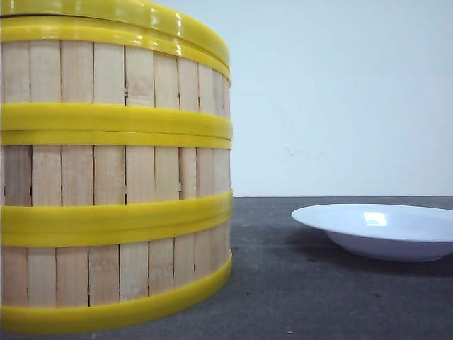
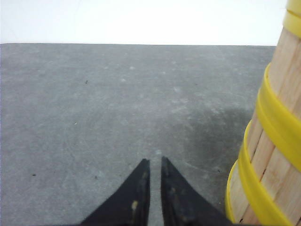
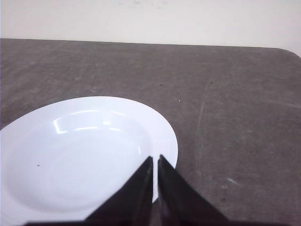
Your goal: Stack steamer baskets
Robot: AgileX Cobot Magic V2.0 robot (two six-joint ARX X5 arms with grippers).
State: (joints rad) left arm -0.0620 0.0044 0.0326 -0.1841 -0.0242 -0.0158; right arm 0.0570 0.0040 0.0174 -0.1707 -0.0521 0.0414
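Three steamer baskets stand stacked on the dark table at the left of the front view: bottom (image 1: pixel 113 276), middle (image 1: pixel 113 173) and top (image 1: pixel 113 74). Each has pale slat walls and yellow rings. One more yellow rim (image 1: pixel 141 13) lies on top, cut off by the frame. In the left wrist view the stack (image 2: pixel 273 155) is close beside my left gripper (image 2: pixel 153 161), which is shut and holds nothing, over bare table. My right gripper (image 3: pixel 155 157) is also shut and empty, its tips over the right rim of the white plate (image 3: pixel 70 155). Neither gripper shows in the front view.
The shallow white plate (image 1: pixel 382 227) sits on the table to the right of the stack, with a gap of dark table (image 1: pixel 283 283) between them. A pale wall rises behind the table's far edge (image 1: pixel 340 196).
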